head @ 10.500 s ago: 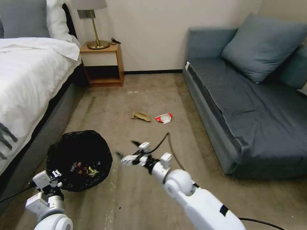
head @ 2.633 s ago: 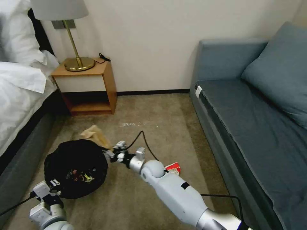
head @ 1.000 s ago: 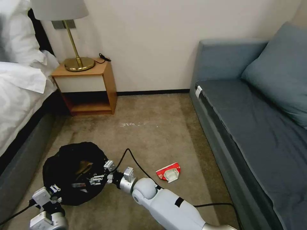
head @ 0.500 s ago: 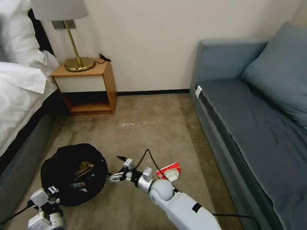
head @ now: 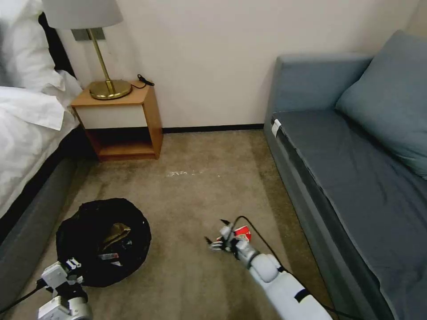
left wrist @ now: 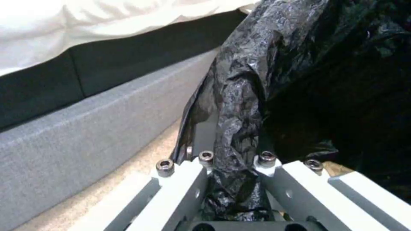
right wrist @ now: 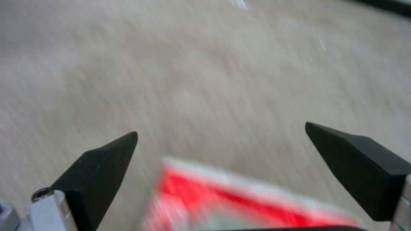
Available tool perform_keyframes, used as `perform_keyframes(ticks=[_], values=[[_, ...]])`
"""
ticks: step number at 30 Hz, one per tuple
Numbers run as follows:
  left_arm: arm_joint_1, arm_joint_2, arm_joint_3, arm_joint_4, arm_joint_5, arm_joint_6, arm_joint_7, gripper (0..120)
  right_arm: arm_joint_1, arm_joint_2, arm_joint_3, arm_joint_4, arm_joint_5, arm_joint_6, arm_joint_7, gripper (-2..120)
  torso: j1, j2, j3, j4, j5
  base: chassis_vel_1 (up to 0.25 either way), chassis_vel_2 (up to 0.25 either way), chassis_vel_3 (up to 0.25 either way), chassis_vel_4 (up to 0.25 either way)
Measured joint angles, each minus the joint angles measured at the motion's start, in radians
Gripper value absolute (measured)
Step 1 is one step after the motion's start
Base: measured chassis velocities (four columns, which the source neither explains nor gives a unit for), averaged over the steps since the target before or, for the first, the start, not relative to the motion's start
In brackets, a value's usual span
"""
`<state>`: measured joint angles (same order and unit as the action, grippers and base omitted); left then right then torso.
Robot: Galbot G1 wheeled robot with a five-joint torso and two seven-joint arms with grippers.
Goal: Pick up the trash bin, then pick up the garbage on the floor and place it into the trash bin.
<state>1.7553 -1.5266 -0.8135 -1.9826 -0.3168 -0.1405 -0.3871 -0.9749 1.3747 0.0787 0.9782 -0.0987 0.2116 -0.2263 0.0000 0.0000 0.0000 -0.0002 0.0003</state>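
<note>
The trash bin [head: 89, 249], lined with a wrinkly black bag, hangs low over the carpet at the left. My left gripper [head: 74, 265] is shut on its near rim; the left wrist view shows the fingers [left wrist: 188, 179] pinching the black bag [left wrist: 265, 77]. A tan paper wad [head: 116, 231] and other litter lie inside the bin. On the carpet lies a red-and-white wrapper [head: 243, 231]. My right gripper [head: 216, 233] hangs open just left of it, low over the floor. In the right wrist view the wrapper [right wrist: 240, 195] lies near the open gripper [right wrist: 220, 133], short of its fingertips.
A bed [head: 26, 133] runs along the left. A wooden nightstand [head: 124, 120] with a brass lamp [head: 104, 86] stands at the wall. A blue-grey sofa [head: 347, 178] fills the right side. Open carpet [head: 195, 186] lies between them. A black cable [head: 253, 229] loops off my right wrist.
My right gripper came out of the bin empty, leaving the tan paper wad inside, and swung right to the red-and-white wrapper. The left gripper kept hold of the bin.
</note>
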Motion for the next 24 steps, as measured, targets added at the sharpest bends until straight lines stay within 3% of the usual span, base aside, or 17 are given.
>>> perform_keyframes(ticks=[18,24], values=[[0.026,-0.041,0.007,-0.042,0.066,-0.004,0.001,3,0.053,0.020,0.089,-0.202,0.014,0.019,-0.044,100,0.000,0.000,0.000,0.0003,-0.0003,0.000,0.000,0.000,0.000],[0.042,-0.041,0.002,-0.042,0.060,-0.024,0.002,3,0.068,0.023,0.087,-0.230,0.018,0.020,-0.078,80,0.000,0.000,0.000,0.0003,-0.0004,0.000,0.000,0.000,0.000]])
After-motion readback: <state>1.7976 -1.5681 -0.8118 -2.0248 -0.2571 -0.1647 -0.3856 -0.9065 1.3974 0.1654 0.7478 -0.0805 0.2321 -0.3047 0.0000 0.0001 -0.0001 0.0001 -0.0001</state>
